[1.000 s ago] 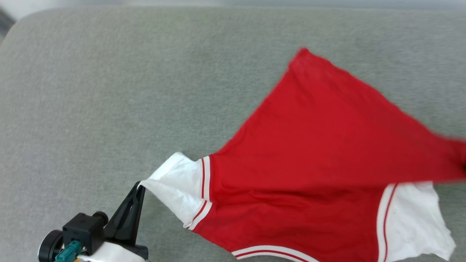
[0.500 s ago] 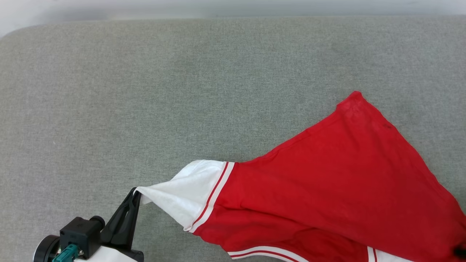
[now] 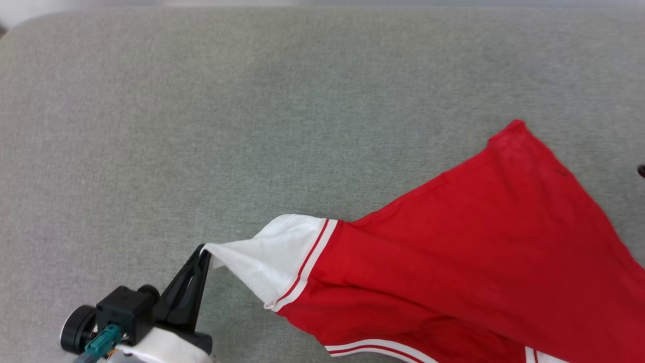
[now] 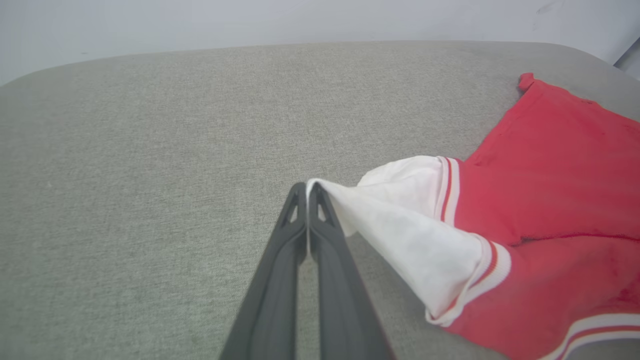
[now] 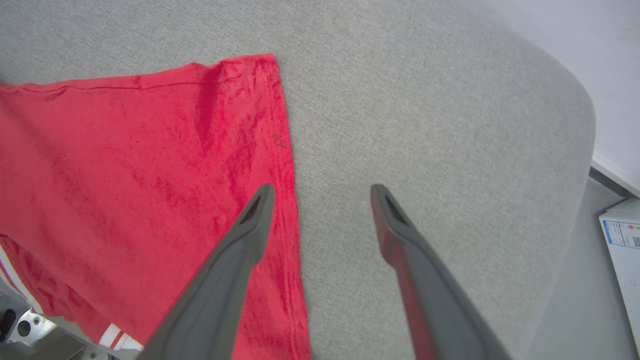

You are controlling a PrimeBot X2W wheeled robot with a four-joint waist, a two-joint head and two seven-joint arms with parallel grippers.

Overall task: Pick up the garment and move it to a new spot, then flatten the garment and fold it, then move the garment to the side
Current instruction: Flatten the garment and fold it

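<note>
The garment (image 3: 478, 262) is a red T-shirt with white sleeves and red-and-white trim, spread plain side up over the lower right of the grey surface. My left gripper (image 3: 204, 254) at the lower left is shut on the edge of its white sleeve (image 3: 262, 257), pulling it taut. The left wrist view has the same sleeve (image 4: 400, 220) pinched at the closed fingertips of the left gripper (image 4: 306, 186). My right gripper (image 5: 322, 192) stands open above the garment's right side edge (image 5: 287, 165), one finger over red cloth (image 5: 125, 165), the other over bare grey surface, holding nothing.
The grey fabric surface (image 3: 201, 126) stretches wide to the left and far side. Its rounded edge (image 5: 575, 150) drops off at the right, with a white box (image 5: 622, 240) on the floor below. A pale wall (image 4: 300, 20) lies behind.
My right gripper has let go of the garment, whose right side has dropped onto the surface. The left gripper keeps its hold on the sleeve. The head camera shifted slightly.
</note>
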